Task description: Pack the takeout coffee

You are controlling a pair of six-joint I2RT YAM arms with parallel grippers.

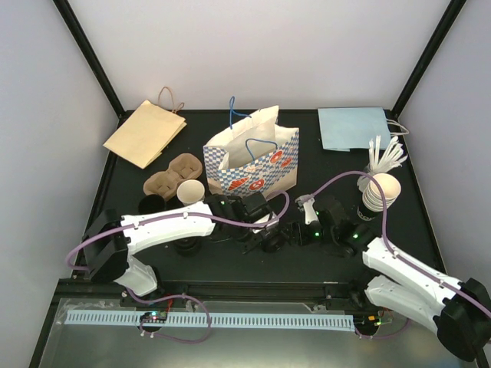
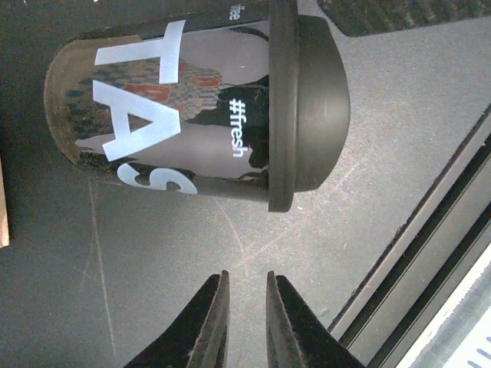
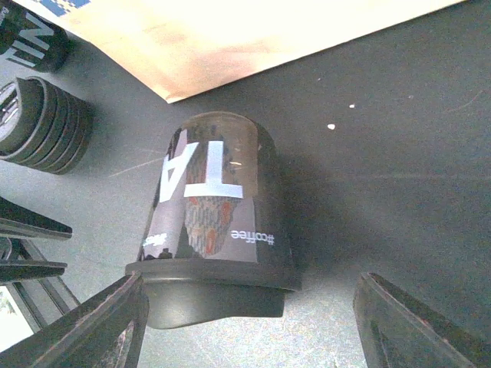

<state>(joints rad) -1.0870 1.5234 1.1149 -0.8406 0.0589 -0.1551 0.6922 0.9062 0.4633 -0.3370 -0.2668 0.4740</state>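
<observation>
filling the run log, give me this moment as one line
left pincer nearly shut, empty | right pincer open around lidded cup | cup on its side on table

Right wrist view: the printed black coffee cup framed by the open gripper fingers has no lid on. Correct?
No. The right wrist view shows a dark lid fitted on the coffee cup. The rest holds: the right gripper does stand open either side of it.

I see the dark lidded coffee cup (image 2: 192, 107) lying on its side on the counter (image 2: 153, 261), white lettering along its wall, lid toward the near edge; behind it the blue-checked paper bag (image 1: 253, 165) stands upright, mouth open.
</observation>
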